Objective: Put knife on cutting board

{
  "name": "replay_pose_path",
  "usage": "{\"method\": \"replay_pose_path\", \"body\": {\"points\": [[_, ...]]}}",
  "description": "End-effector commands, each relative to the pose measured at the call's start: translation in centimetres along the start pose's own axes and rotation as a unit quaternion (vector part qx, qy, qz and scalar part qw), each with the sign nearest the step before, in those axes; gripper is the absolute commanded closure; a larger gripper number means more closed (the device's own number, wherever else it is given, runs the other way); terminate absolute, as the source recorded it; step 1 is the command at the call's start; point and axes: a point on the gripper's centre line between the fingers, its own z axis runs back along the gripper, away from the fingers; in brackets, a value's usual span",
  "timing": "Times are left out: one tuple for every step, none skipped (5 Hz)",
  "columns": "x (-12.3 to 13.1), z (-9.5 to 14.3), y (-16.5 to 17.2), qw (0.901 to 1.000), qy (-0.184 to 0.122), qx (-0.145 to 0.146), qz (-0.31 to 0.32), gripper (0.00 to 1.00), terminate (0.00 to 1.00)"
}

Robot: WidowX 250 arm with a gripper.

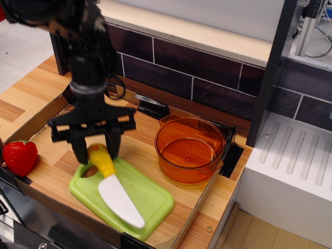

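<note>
The knife point(116, 192) has a yellow handle and a white blade. My gripper point(97, 155) is shut on the yellow handle, with one black finger on each side. The blade slants down toward the front right and lies low over the light green cutting board point(150, 194). I cannot tell whether the blade touches the board. The board lies flat at the front of the wooden tray, its handle hole partly hidden behind my gripper.
An orange transparent pot point(190, 149) stands right of the board. A red toy strawberry point(19, 157) sits at the left edge. The cardboard tray rim point(199, 205) borders the front right. A dark tiled wall point(197, 72) runs behind, and a white block point(290, 176) stands at the right.
</note>
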Motion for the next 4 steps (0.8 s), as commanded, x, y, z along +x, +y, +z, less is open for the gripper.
{"method": "replay_pose_path", "body": {"points": [[-0.6, -0.2, -0.7, 0.9997, -0.017, 0.002, -0.017, 1.0, 0.0], [-0.1, 0.5, -0.6, 0.9996, -0.021, 0.003, -0.021, 0.0, 0.0], [0.3, 1.3, -0.6, 0.9998, -0.017, -0.005, -0.013, 0.0, 0.0], [0.6, 3.9, -0.6, 0.9987, -0.028, -0.025, -0.034, 0.0, 0.0]]}}
